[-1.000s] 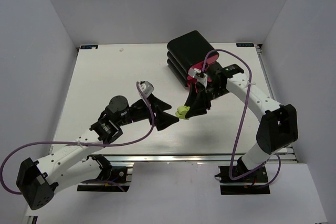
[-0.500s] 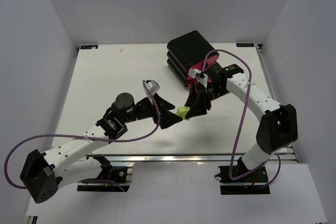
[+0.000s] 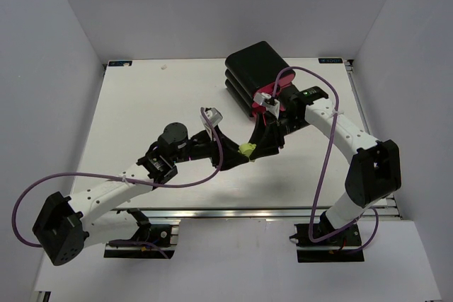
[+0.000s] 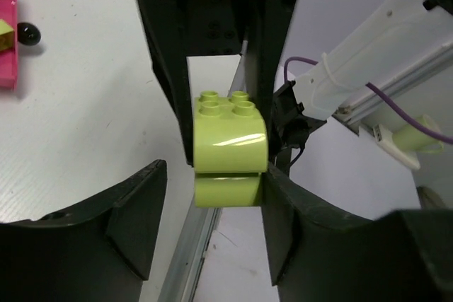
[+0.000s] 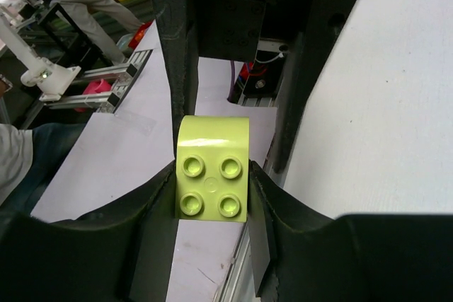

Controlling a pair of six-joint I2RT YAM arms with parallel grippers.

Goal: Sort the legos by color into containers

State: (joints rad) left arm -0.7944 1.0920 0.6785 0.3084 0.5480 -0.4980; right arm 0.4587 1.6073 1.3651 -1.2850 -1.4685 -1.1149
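A yellow-green lego, two bricks stacked together, hangs above the table in front of the containers. My right gripper is shut on its studded brick, a finger on each side. My left gripper faces it from the other end, open around the lower brick. One of its fingers touches that brick, while the other finger stands apart from it. In the right wrist view my right gripper clamps the lego and the left fingers reach in from above.
The black cabinet stands at the back right with a pink drawer pulled open under my right wrist. In the left wrist view that pink drawer and its dark knob show at the left edge. The table's near rail lies just below.
My left arm has reached to the right until its jaws enclose the yellow-green lego, and they have narrowed. The right arm and the lego have stayed in place.
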